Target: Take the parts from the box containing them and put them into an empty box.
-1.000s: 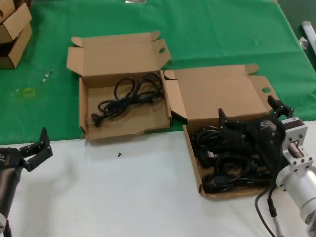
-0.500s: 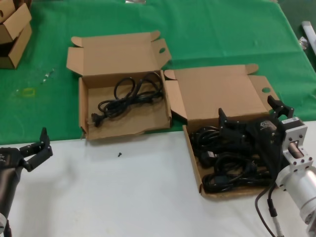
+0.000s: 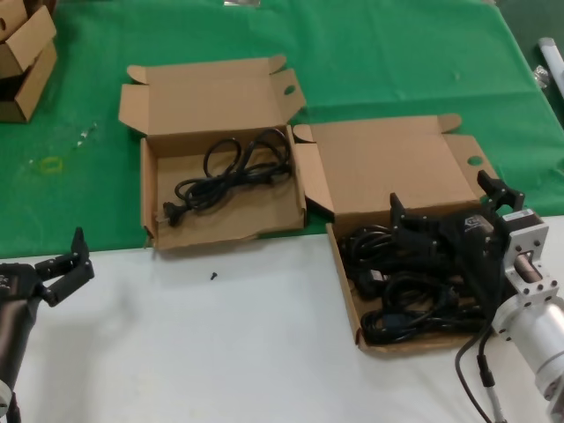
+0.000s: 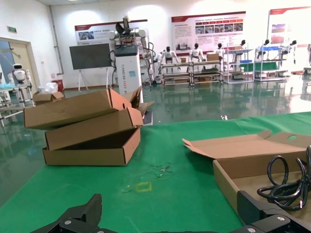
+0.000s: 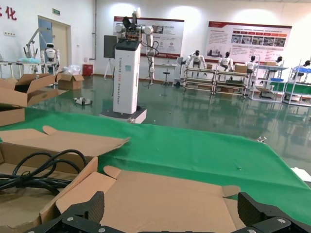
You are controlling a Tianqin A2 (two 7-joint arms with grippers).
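Bright, even light from overhead in all views. Shadows soft and short: faint grey one on white worktop (image 3: 220, 344) near left box (image 3: 225, 189). Head view slightly soft. In wrist views far hall floor gives glossy reflections, far posters wash out pale, near dark fingers (image 4: 73, 221) look blurred.

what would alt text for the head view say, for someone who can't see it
The right gripper hangs open over the cords heaped in the near-right cardboard box. A second box to its left holds one cord. The left gripper waits open at the near-left edge.
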